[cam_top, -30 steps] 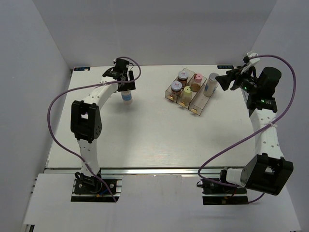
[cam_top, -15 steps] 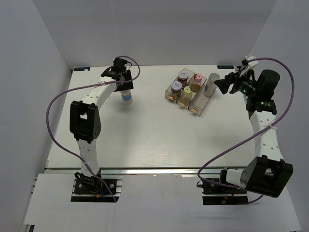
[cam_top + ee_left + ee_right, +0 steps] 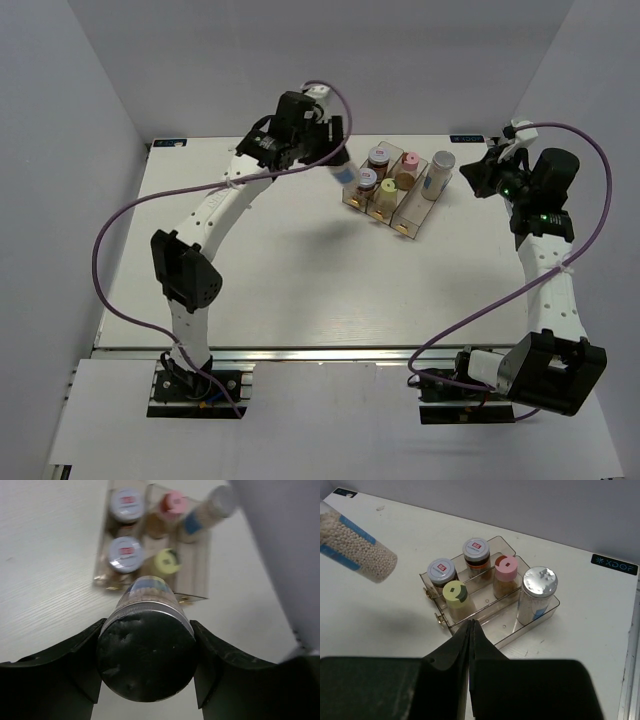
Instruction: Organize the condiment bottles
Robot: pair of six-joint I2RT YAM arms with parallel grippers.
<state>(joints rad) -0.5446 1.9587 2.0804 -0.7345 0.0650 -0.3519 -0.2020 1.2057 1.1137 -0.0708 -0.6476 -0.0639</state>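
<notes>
My left gripper (image 3: 338,162) is shut on a silver-lidded white and blue condiment bottle (image 3: 346,174), held tilted in the air just left of the clear tray (image 3: 405,226). From the left wrist its lid (image 3: 146,652) fills the gap between the fingers (image 3: 80,652). The tray (image 3: 512,630) holds two dark brown bottles (image 3: 476,550) (image 3: 441,571), a pale yellow one (image 3: 454,593), a pink-lidded one (image 3: 506,567) and another silver-lidded one (image 3: 538,584). The held bottle (image 3: 357,547) hangs at upper left in the right wrist view. My right gripper (image 3: 472,174) is shut and empty, right of the tray.
Grey walls close in the table on the left, back and right. Purple cables (image 3: 110,225) loop off both arms. The tray's right slot has bare floor (image 3: 520,627) in front of the silver-lidded bottle.
The left arm lifted the white and blue bottle off the table's back left and carried it right to the tray. The right gripper shut and drew back slightly.
</notes>
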